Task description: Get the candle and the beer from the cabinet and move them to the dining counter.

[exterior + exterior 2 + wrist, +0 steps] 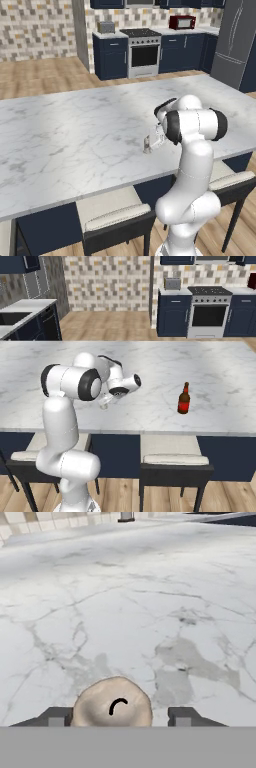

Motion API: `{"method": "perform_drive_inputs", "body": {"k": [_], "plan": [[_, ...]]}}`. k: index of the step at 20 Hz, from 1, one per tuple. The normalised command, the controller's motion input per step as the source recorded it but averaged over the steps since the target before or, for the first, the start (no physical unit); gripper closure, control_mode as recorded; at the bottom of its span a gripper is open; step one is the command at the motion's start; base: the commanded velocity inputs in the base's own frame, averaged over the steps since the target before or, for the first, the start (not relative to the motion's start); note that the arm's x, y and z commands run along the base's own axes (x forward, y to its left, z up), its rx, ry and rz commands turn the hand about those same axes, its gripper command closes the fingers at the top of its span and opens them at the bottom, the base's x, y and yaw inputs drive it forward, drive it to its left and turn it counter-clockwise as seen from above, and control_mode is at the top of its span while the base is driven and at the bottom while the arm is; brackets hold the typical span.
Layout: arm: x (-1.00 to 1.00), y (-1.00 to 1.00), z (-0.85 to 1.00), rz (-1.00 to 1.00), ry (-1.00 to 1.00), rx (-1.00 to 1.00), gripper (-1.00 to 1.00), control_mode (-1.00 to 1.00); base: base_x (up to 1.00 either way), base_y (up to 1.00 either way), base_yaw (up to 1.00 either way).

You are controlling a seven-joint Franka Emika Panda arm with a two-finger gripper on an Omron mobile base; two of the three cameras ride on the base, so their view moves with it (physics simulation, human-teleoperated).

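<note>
The end effector (118,717) hung low over the white marble counter (75,135), its 2 dark fingers (55,716) spread apart with a gap only on the right side of the candle (112,704), which sat between them without being gripped. The candle (147,146) appeared as a small pale stub resting on the counter just beside the arm's wrist. The beer (184,399) stood upright on the same counter, well apart to the arm's right. Cushioned stools (115,215) lined the near edge.
</note>
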Motion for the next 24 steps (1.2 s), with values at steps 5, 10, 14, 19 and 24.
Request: {"method": "perform_drive_inputs", "body": {"k": [5, 10, 14, 19, 24], "plan": [[-0.21, 0.00, -0.01, 0.00, -0.07, 0.00, -1.00, -1.00, 0.00, 0.00, 0.00], [-0.21, 0.00, 0.01, 0.00, -0.09, 0.00, -1.00, -1.00, 0.00, 0.00, 0.00], [-0.09, 0.00, 0.07, 0.00, -0.04, 0.00, -1.00, -1.00, 0.00, 0.00, 0.00], [-0.03, -0.01, 0.20, 0.00, -0.04, 0.00, -1.00, -1.00, 0.00, 0.00, 0.00], [-0.03, -0.05, 0.27, 0.00, -0.09, 0.00, -1.00, -1.00, 0.00, 0.00, 0.00]]}}
